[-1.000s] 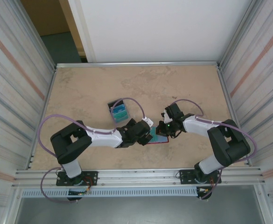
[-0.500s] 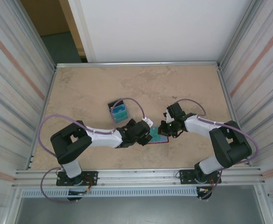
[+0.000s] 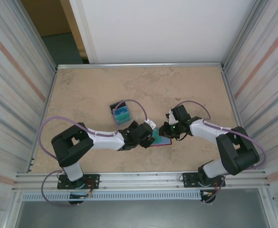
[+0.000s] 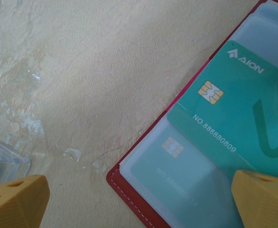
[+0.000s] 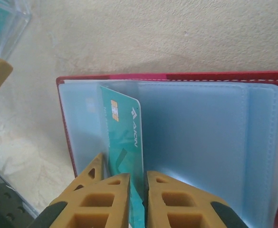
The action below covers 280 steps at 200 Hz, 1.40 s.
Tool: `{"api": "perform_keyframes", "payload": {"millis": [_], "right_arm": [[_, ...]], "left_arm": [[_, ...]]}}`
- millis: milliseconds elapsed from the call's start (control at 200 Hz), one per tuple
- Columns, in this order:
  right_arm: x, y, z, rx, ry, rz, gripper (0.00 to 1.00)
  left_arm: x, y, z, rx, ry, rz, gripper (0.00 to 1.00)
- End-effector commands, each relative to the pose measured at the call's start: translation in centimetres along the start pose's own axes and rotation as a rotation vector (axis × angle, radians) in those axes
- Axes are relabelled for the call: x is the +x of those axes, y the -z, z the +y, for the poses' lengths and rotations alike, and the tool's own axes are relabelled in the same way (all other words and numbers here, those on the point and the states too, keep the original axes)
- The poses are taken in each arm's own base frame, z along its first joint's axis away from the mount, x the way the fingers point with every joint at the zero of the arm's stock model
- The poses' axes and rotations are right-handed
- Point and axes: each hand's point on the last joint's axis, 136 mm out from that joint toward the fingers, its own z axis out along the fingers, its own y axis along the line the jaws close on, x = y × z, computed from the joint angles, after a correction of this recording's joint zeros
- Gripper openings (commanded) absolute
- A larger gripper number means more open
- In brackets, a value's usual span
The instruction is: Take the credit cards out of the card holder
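The card holder (image 3: 162,141) lies open on the table, dark red with pale blue-grey pockets (image 5: 200,137). My left gripper (image 3: 150,135) hovers open over its left half, its yellow fingertips (image 4: 15,199) wide apart either side of the holder's corner (image 4: 129,185). My right gripper (image 5: 138,190) is slightly open around a teal credit card (image 5: 122,133), which sticks partly out of a left pocket. In the left wrist view this card (image 4: 234,118) overlaps the pocket, and another credit card (image 4: 186,166) shows through the clear plastic.
A clear box (image 3: 120,113) holding teal cards stands on the table behind the left gripper; its corner (image 4: 5,161) shows at the left wrist view's edge. Metal rails and ribbed walls (image 3: 15,95) enclose the tabletop.
The right forearm and elbow have swung slightly to the right and nearer, with the gripper staying at the holder. The left arm has not moved.
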Motion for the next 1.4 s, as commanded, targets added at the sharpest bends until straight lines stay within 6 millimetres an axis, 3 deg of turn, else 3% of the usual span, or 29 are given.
{"api": "perform_keyframes", "payload": {"millis": [0,426,636,982,1398], "right_arm": [[0.1,0.4,1.0,-0.065,-0.011,-0.011,0.16],[0.4,-0.9,1.6,-0.179,-0.033,-0.013,0.18],[0.5,-1.1,0.8,-0.133,-0.037,-0.014,0.12],[0.0,0.5,-1.2,0.053,0.007,-0.028,0.04],[-0.9,3.7,0.4,0.084,0.112,-0.084,0.03]], "left_arm": [[1.2,-0.4,0.3,-0.009,0.001,0.037,0.99],[1.2,-0.4,0.1,-0.002,0.008,0.035,0.99],[1.0,-0.2,0.1,0.002,0.013,0.028,0.99],[0.6,0.5,0.6,-0.007,0.02,0.014,0.99],[-1.8,2.9,1.6,-0.011,0.067,-0.063,0.99]]}}
